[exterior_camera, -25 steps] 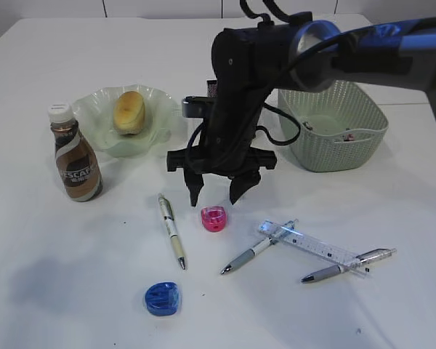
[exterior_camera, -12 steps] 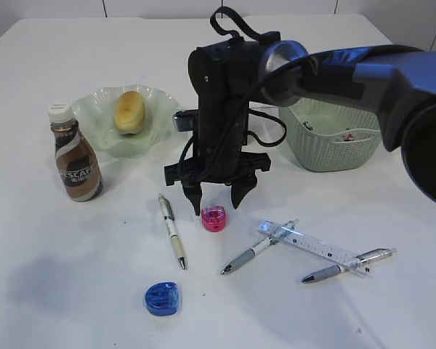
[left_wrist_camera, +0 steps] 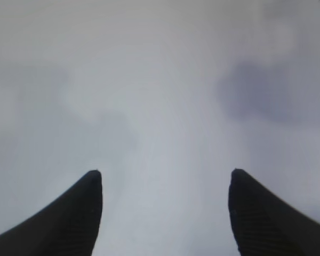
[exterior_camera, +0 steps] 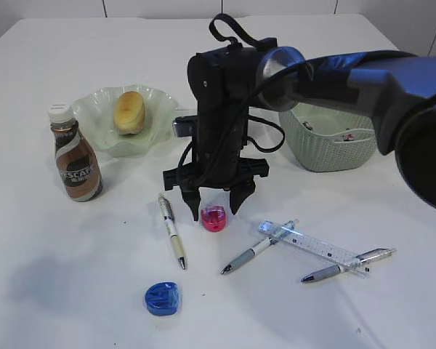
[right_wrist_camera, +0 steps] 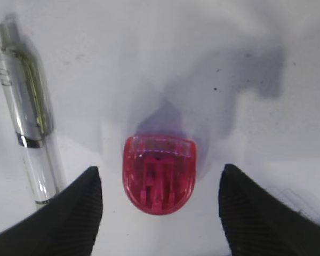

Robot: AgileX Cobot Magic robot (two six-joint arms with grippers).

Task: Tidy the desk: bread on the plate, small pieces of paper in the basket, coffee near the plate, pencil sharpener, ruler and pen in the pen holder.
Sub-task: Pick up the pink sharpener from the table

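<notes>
In the exterior view, the bread (exterior_camera: 129,111) is seen already on the plate (exterior_camera: 154,137) at far left, with the coffee (exterior_camera: 75,155) beside it; sharpeners, pens and the ruler (exterior_camera: 310,244) are left on the tabletop (exterior_camera: 58,291). In the left wrist view, the left claw (left_wrist_camera: 165,178) is spread over bare tabletop. In the right wrist view, the right claw (right_wrist_camera: 160,184) is spread astride the pink pencil sharpener (right_wrist_camera: 159,173), not yet pinched.

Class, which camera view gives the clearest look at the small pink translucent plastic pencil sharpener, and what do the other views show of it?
The right wrist view: the pink translucent plastic pencil sharpener fills the centre, close up, between the open right gripper fingers. The exterior view shows it small, below the arm. The left wrist view shows none of it.
</notes>
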